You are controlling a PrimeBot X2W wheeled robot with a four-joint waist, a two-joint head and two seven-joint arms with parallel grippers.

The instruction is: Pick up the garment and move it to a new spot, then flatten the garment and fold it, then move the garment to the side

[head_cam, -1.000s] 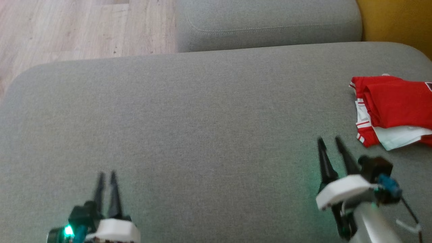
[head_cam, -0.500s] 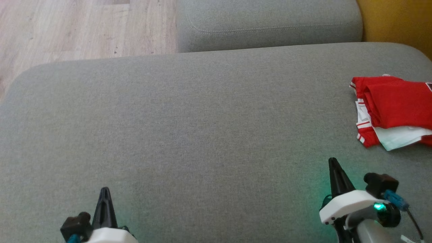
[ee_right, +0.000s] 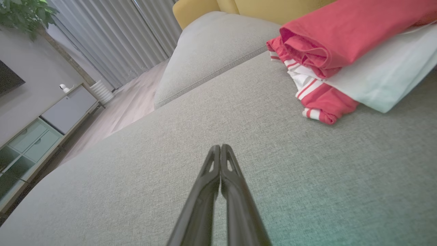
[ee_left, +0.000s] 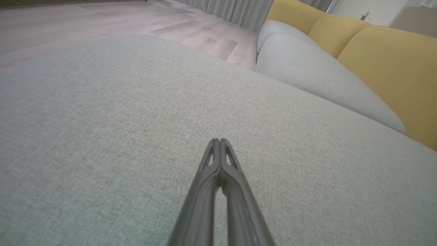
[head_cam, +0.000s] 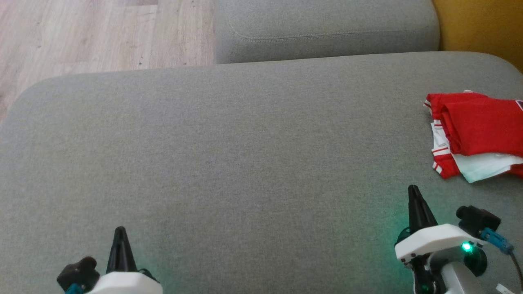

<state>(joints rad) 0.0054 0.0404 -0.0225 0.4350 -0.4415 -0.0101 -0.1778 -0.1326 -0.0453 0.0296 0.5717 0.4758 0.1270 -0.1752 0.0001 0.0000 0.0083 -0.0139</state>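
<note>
Red-and-white garment (head_cam: pixel 476 130): folded, lying at right edge of grey sofa seat (head_cam: pixel 245 143). Judged light, soft and limp; likely to sag and come unfolded if lifted by one layer. Best taken at thick folded edge, through all layers. Left gripper (head_cam: pixel 119 232) and right gripper (head_cam: pixel 413 192): both fully closed, empty, clear of cloth.

no legible text, number, brand or sign, dark-edged patch (head_cam: pixel 520 104) on the garment (head_cam: pixel 478 126) at far right of frame, too small to read
</note>
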